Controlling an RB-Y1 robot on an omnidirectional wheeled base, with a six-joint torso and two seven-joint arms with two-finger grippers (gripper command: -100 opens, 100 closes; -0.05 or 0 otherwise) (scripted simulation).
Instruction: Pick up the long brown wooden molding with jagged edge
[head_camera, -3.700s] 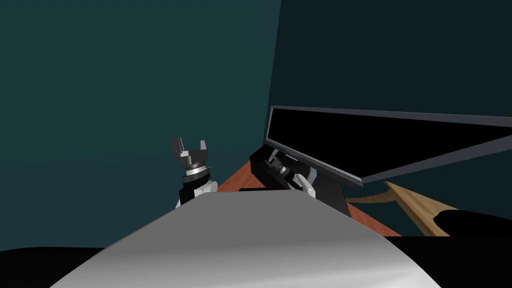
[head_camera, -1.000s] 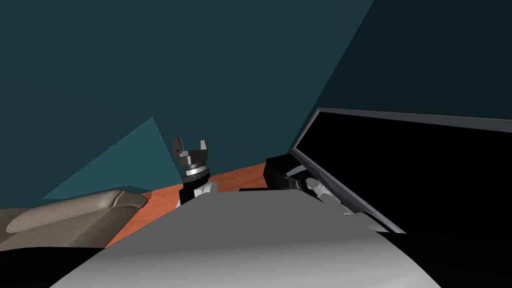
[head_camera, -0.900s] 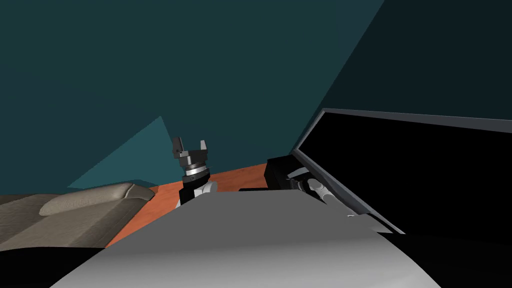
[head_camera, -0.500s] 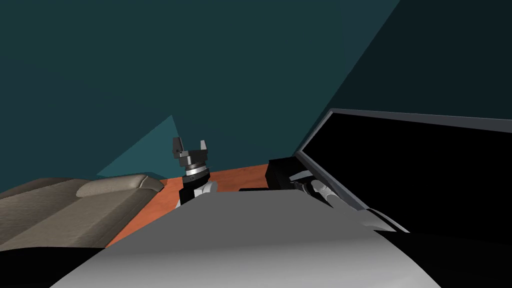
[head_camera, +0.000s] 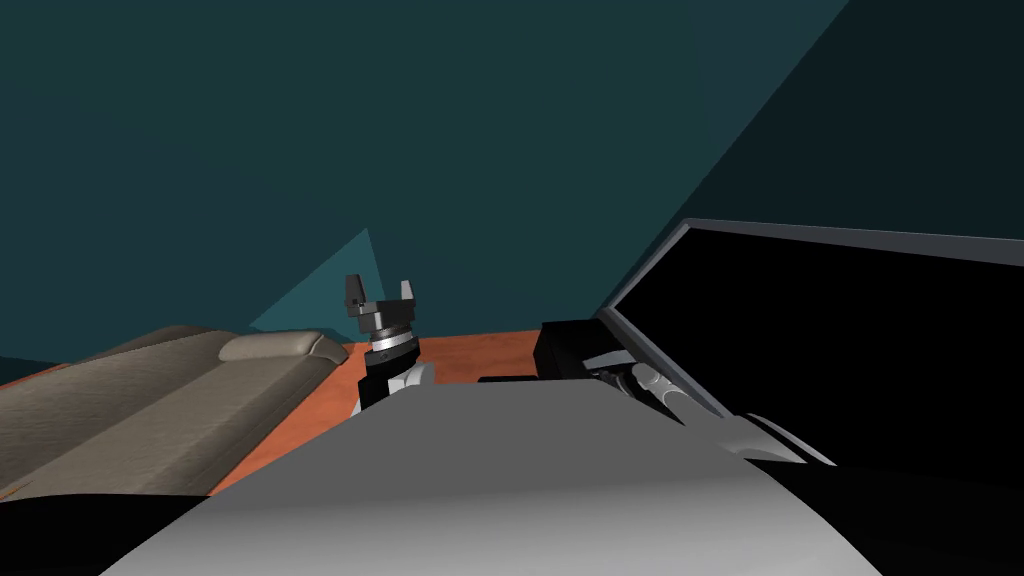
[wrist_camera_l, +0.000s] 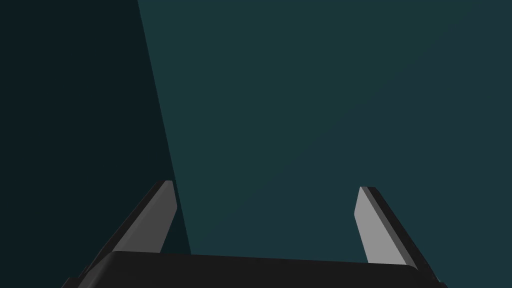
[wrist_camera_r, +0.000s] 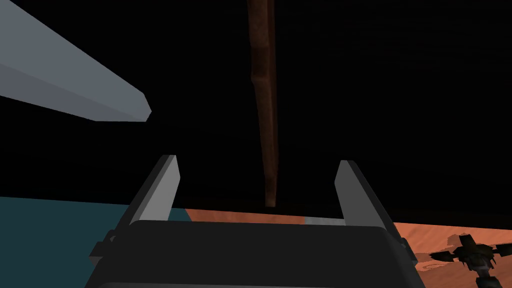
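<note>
The step in hand is looking like the final line-up before the grasp; nothing is being held yet. The right end effector (wrist_camera_r: 256, 160) is standing open, its two fingers spread wide and touching nothing. The long brown molding (wrist_camera_r: 266, 125) is lying at twelve o'clock from it, between the lines of the two fingers and a little nearer the right-hand one, running straight away from the hand against a black area. Its near end is showing just above the edge of the orange-red floor (wrist_camera_r: 240, 216). How far ahead of the fingertips it is lying cannot be judged.

The molding is appearing as a thin, dark reddish-brown strip with a faint grain. It is not quite straight, with a small kink partway along one edge. A pale grey bar (wrist_camera_r: 75, 85) is jutting in at ten o'clock from the hand, well apart from the strip.

The next move is probably calling for a straight advance until the strip is sitting between the fingers, then a close across its narrow width.

The left end effector (head_camera: 380, 290) is pointing up at eleven o'clock from me, also open and empty.
</note>
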